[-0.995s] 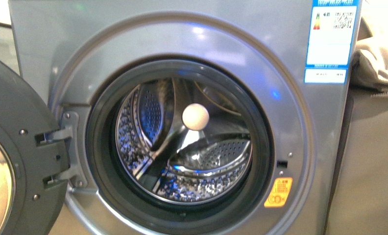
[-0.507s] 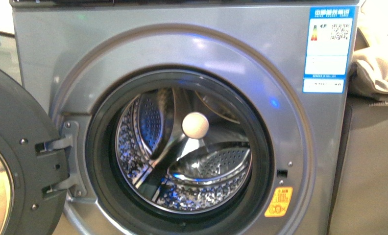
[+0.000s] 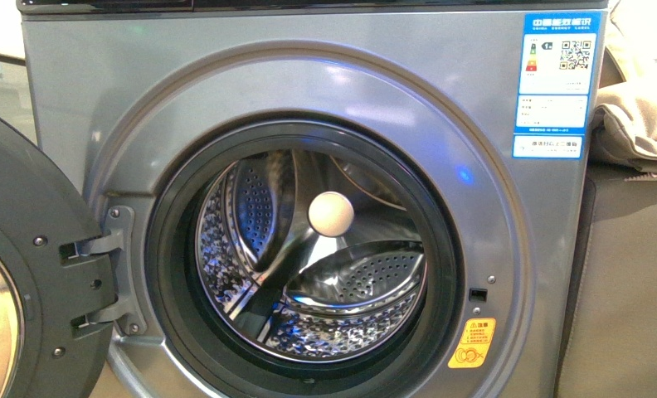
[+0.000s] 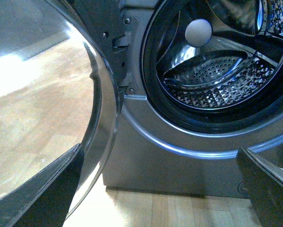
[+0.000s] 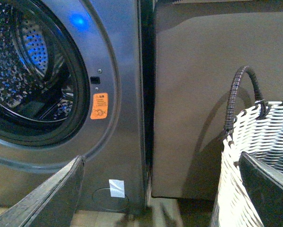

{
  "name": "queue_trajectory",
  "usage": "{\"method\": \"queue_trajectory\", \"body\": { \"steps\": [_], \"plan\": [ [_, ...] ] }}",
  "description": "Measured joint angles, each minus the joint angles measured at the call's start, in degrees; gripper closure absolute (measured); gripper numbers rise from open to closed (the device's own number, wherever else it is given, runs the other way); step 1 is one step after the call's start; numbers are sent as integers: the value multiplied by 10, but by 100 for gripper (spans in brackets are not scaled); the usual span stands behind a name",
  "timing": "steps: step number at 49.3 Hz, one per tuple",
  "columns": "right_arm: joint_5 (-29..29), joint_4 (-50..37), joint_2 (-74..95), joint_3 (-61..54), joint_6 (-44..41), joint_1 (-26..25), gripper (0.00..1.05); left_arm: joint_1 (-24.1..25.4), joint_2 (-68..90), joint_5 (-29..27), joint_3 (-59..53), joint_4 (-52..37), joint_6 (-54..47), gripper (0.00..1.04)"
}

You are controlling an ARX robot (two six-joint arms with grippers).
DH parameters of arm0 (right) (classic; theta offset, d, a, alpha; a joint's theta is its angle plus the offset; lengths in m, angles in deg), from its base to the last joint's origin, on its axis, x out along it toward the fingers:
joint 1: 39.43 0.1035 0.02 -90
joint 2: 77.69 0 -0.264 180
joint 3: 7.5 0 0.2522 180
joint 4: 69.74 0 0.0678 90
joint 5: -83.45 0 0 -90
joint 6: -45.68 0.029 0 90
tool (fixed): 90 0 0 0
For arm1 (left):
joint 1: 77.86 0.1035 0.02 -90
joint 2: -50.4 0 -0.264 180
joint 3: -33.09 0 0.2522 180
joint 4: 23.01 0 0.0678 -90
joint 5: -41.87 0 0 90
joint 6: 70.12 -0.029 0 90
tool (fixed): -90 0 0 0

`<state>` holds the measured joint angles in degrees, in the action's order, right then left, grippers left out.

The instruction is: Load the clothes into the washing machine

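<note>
Fetch step: washing machine (image 3: 309,75) door (image 3: 26,249) open, drum (image 3: 350,290) bare of clothes. Your left fingers (image 4: 47,189) and right fingers (image 5: 42,198) gape wide, empty; next, probably reach into the basket (image 5: 254,132).

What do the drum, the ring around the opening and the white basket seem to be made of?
The drum looks like polished steel: mirror reflections and rows of punched holes. The ring around the opening seems dark matte rubber, though hard plastic is possible. The basket looks woven from white strips, cane or plastic, with a dark wrapped handle.
</note>
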<state>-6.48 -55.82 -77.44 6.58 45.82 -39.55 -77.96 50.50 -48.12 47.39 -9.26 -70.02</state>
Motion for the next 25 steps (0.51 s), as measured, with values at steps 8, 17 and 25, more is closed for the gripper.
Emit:
{"method": "queue_trajectory", "body": {
  "steps": [8,17,25],
  "plan": [
    [0,0,0,0,0,0,7,0,0,0,0,0,0,7],
    [0,0,0,0,0,0,7,0,0,0,0,0,0,7],
    [86,3,10,0,28,-29,7,0,0,0,0,0,0,7]
  ]
}}
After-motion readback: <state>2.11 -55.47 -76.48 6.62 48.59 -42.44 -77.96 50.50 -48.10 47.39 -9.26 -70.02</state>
